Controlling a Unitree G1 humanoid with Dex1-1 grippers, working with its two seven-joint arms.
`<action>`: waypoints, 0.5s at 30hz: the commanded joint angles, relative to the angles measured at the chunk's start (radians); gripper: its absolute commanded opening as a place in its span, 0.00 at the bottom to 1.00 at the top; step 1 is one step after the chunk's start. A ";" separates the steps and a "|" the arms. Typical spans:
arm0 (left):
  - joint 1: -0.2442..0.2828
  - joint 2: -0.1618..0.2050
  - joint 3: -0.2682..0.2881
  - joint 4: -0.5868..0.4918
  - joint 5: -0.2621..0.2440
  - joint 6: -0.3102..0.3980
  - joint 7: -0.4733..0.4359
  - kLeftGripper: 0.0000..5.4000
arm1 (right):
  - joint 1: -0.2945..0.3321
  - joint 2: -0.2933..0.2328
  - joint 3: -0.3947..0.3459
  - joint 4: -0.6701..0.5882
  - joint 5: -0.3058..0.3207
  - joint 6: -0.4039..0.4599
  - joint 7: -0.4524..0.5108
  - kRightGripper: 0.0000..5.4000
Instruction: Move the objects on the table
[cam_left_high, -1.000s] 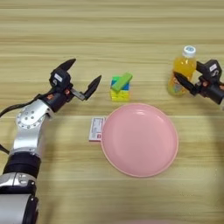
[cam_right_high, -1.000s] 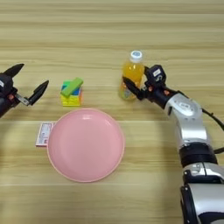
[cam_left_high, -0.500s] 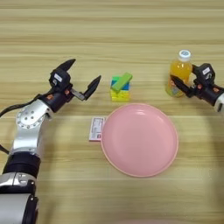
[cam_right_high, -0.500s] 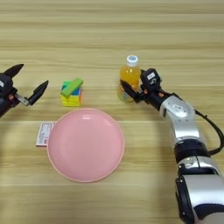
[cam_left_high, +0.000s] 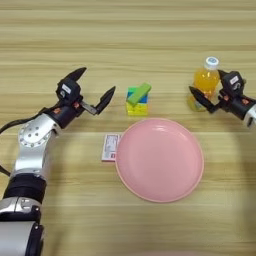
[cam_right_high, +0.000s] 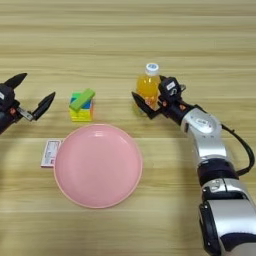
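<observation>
- A light wood-grain table (cam_left_high: 128, 30) with horizontal plank stripes fills the view.
- A small orange-drink bottle with a white cap (cam_right_high: 148, 87) stands upright, far and right of centre.
- The right gripper (cam_right_high: 151, 102) is at the bottle's base, its two black fingers spread, one to each side. They have just let go of it.
- A multicoloured puzzle cube (cam_left_high: 136, 101) sits near the middle, with a flat lime-green rectangular block (cam_left_high: 139, 93) lying tilted on top.
- The left gripper (cam_left_high: 94, 91) hovers left of the cube, well apart from it, fingers wide open and holding nothing.
- A round pink plate (cam_left_high: 160, 159) lies nearer. A small white and red card (cam_left_high: 110, 147) touches its left rim.
- Judgement: the bottle seems light, rigid and smooth. It could tip, so grip it low on the body.
- Judgement: the block rests loose, so it may slide off if the cube is nudged.
</observation>
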 joint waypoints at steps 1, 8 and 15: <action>-0.006 0.011 0.000 -0.003 0.009 -0.004 0.004 1.00 | -0.011 0.003 -0.003 -0.017 0.011 0.003 0.007 0.99; -0.007 0.010 -0.002 -0.002 0.009 -0.005 0.002 1.00 | -0.013 0.006 -0.010 -0.033 0.018 0.008 0.005 0.99; -0.008 0.010 -0.004 -0.001 0.010 -0.006 0.002 1.00 | -0.023 0.005 -0.024 -0.027 0.027 -0.001 -0.023 0.99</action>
